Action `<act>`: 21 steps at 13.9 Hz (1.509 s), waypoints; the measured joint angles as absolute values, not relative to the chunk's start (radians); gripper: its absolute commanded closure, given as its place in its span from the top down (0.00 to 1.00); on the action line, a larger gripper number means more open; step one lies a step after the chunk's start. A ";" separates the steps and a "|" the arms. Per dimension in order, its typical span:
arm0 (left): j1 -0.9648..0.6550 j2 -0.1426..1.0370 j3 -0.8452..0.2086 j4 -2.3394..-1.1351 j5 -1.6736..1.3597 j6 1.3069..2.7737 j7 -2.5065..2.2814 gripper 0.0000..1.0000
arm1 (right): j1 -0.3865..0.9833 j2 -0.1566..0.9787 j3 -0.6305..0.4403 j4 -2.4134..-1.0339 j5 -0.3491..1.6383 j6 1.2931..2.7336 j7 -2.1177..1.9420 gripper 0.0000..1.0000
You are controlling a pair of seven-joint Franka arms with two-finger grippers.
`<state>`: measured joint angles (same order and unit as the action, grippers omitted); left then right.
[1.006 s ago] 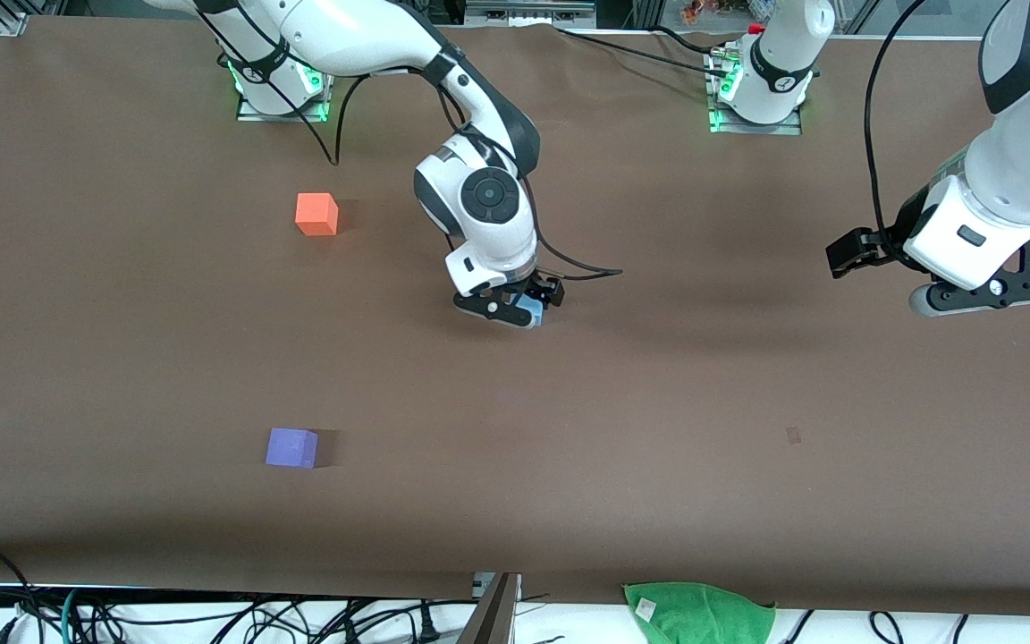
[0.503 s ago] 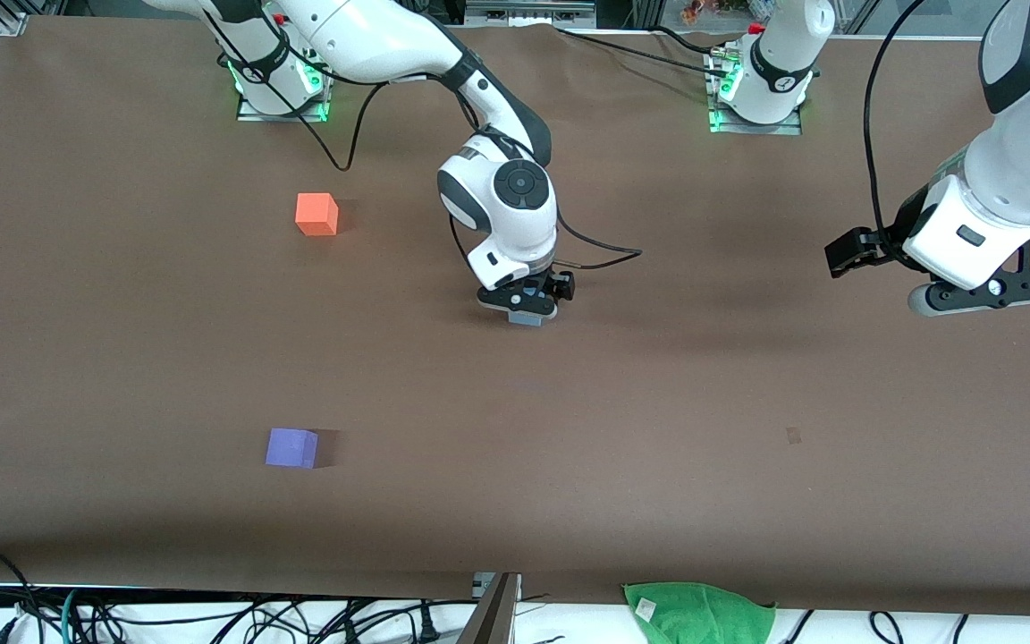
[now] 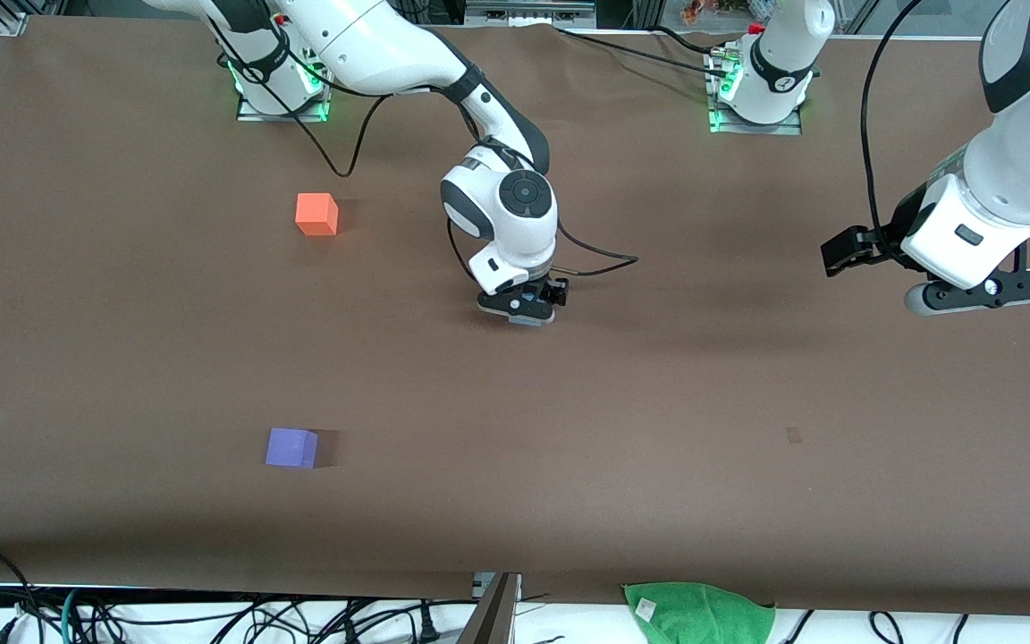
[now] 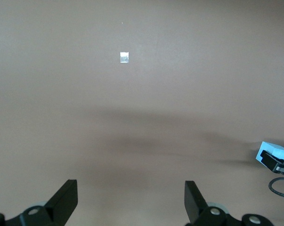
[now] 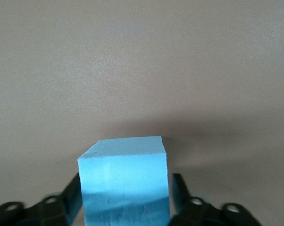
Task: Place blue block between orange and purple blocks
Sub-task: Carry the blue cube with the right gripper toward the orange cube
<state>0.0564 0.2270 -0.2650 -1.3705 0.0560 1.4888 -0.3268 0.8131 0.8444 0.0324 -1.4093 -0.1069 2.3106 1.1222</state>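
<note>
While the front view showed the right gripper (image 3: 522, 310) low at mid-table, the orange block (image 3: 316, 215) and purple block (image 3: 291, 447) lay well apart. Left wrist view: the left gripper (image 4: 131, 205) waited, fingers spread. Right wrist view: fingers (image 5: 72, 195) were closing around the blue block (image 5: 124, 181).

No readable text, label, brand, number or sign appears on anything in view.
</note>
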 measured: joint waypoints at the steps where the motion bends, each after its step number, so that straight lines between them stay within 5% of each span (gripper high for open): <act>1: 0.056 0.227 -0.265 -1.371 0.049 1.489 -0.308 1.00 | 0.813 0.844 0.030 -1.408 -0.108 2.311 1.122 0.24; 4: 0.052 0.216 -0.246 -1.385 0.021 1.497 -0.239 1.00 | 0.786 0.839 0.017 -1.391 -0.108 2.293 1.050 0.24; 7: 0.033 0.085 -0.162 -1.587 -0.013 1.650 -0.110 1.00 | 0.686 0.778 0.009 -1.381 -0.107 2.150 0.857 0.24; 11: -0.018 -0.043 -0.111 -1.729 -0.016 1.701 -0.082 1.00 | 0.500 0.619 0.007 -1.542 -0.049 2.103 0.549 0.24; 16: -0.028 -0.039 -0.104 -1.722 -0.009 1.680 -0.087 1.00 | 0.303 0.429 0.001 -1.963 -0.014 2.328 0.348 0.25; 21: -0.028 -0.012 -0.103 -1.670 -0.008 1.614 -0.087 1.00 | 0.295 0.416 -0.016 -2.064 -0.014 2.444 0.348 0.29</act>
